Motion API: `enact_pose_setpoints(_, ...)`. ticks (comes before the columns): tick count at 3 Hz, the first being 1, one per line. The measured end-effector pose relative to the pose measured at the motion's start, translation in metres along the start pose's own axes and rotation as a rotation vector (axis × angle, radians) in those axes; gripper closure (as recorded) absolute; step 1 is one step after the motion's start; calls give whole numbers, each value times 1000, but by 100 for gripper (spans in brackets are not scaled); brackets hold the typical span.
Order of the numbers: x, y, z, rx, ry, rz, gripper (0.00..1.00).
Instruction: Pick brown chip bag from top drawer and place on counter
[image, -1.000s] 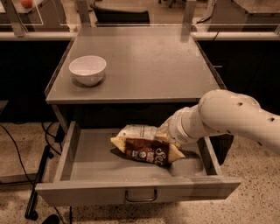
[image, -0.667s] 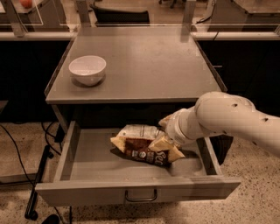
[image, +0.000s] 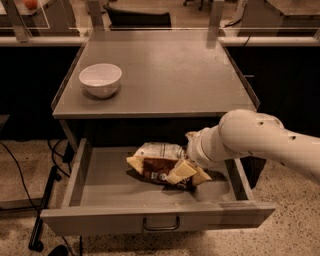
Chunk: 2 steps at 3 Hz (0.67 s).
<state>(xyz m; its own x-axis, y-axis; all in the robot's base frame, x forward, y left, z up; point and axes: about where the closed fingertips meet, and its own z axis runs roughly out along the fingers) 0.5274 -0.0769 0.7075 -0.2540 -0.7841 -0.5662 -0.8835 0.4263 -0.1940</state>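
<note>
The brown chip bag (image: 156, 162) lies crumpled in the middle of the open top drawer (image: 100, 187), its pale back up and its dark brown front toward me. My gripper (image: 190, 174) is down inside the drawer at the bag's right end, touching or overlapping it. The white arm (image: 260, 140) reaches in from the right, over the drawer's right side. The grey counter (image: 170, 75) sits above the drawer.
A white bowl (image: 100, 79) stands on the counter's left side. The drawer front carries a small metal handle (image: 161, 224). Cables and a black stand leg (image: 42, 210) lie on the floor at the left. Tables stand behind the counter.
My arm has moved a little left and down, bringing the gripper closer onto the bag's right end. The bag has stayed in place.
</note>
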Motion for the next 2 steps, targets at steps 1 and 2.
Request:
enact_pose_setpoints(1,7,-2,12,-1,5,9,19)
enact_pose_setpoints(2,17,-2,33,-12,15,11,18)
